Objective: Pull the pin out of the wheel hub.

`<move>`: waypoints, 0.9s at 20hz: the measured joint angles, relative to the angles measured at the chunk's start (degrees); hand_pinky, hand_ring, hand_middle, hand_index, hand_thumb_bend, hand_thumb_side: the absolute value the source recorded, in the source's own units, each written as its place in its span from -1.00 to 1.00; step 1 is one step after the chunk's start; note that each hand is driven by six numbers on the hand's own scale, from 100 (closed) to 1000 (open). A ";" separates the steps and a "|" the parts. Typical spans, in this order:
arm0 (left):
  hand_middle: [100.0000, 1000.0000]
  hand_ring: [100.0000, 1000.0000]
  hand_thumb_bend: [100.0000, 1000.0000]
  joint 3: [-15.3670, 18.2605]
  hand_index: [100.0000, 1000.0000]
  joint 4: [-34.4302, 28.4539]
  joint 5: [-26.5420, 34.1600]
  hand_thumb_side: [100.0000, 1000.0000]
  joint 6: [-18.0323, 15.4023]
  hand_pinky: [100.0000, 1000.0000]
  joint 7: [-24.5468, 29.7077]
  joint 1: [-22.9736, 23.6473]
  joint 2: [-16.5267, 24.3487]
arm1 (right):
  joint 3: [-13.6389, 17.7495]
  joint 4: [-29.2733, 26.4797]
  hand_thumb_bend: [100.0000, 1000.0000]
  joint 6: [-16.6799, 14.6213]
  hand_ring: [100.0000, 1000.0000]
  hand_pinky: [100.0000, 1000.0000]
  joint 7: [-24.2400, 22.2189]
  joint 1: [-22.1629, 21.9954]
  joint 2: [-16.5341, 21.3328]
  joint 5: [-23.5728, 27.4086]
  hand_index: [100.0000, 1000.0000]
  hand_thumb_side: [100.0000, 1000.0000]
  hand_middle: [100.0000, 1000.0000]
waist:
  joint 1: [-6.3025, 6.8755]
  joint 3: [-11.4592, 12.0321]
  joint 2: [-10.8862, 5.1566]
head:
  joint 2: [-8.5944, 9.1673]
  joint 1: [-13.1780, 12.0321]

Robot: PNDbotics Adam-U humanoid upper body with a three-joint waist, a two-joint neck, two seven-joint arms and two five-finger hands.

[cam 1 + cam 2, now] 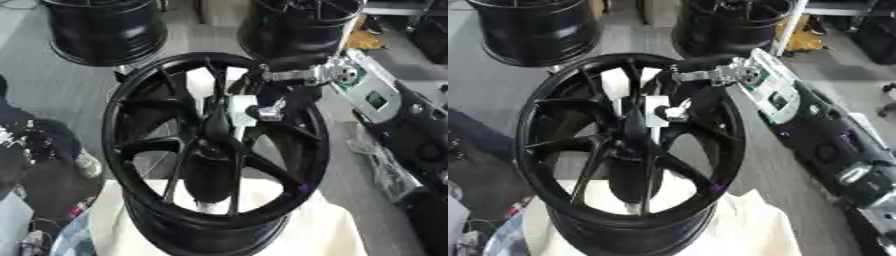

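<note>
Cream cloth (332, 230) lies closest to the camera, spread under the near rim of the black wheel hub (214, 145), which stands tilted on it with its spoked face turned up toward the head. From the hub's upper right the right arm (815, 125) reaches in, its silver wrist (319, 75) just above the far rim and the right hand (254, 107) lowered among the spokes beside the hub's centre. Its dark fingers appear curled against a pale, whitish piece (241, 112) close to the centre, which I take to be the pin, though whether they actually pinch it or only touch it cannot be told. By my reading the step in hand is taking hold of the pin, with the pull itself not yet done; the next move would call for a closed hold and a straight draw away from the hub's face, clear of the neighbouring spokes. Beyond the hub's far rim, two more black wheels (105, 30) stand on the grey floor. No left hand shows in either view.
</note>
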State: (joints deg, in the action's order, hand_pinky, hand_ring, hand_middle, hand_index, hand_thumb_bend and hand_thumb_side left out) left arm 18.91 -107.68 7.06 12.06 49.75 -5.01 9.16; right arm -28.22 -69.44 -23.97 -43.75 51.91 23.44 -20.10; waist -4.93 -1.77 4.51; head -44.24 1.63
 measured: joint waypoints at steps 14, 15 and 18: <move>0.27 -0.04 -1.00 0.00 0.45 0.00 0.00 0.82 0.07 0.09 0.10 0.00 0.00 | -0.02 1.07 -0.93 -1.31 0.40 0.46 1.31 -0.01 -1.05 -4.37 0.66 0.08 0.27 | 0.00 0.02 0.03 | 0.00 0.02; 0.27 -0.04 -1.00 0.00 0.45 0.00 0.00 0.80 0.07 0.09 0.10 0.00 0.00 | -0.01 1.07 -0.94 -1.36 0.37 0.45 1.36 -0.01 -1.05 -4.53 0.61 0.03 0.22 | 0.00 0.02 0.03 | 0.00 0.03; 0.27 -0.03 -1.00 0.00 0.45 0.00 0.00 0.82 0.08 0.09 0.12 0.00 0.00 | 0.25 1.07 -0.97 -1.51 0.32 0.43 1.50 0.00 -1.11 -4.91 0.53 -0.05 0.14 | 0.00 0.02 0.05 | 0.00 0.05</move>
State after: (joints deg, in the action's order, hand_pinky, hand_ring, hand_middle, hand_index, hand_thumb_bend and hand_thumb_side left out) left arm 18.90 -107.68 7.06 12.15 49.87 -5.02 9.15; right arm -27.97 -68.37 -25.48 -42.25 51.91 22.33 -25.00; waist -4.92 -1.75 4.55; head -44.24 1.67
